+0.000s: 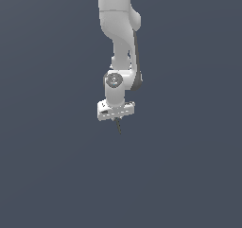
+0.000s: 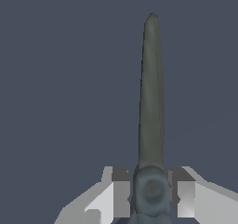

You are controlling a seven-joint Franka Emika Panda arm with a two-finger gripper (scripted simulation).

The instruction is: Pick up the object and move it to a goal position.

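The object is a thin, straight, dark grey-green stick [image 2: 151,93]. In the wrist view it runs away from the gripper [image 2: 149,193], and its near end sits between the two fingers [image 2: 122,190], which press on it from both sides. In the exterior view the white arm hangs down in the middle, and the stick [image 1: 118,126] pokes out below the white gripper bar [image 1: 116,109] as a short dark line. The gripper [image 1: 116,120] is shut on the stick and holds it in the air.
A plain dark blue-grey surface [image 1: 189,175] fills both views. No other objects, containers or edges show.
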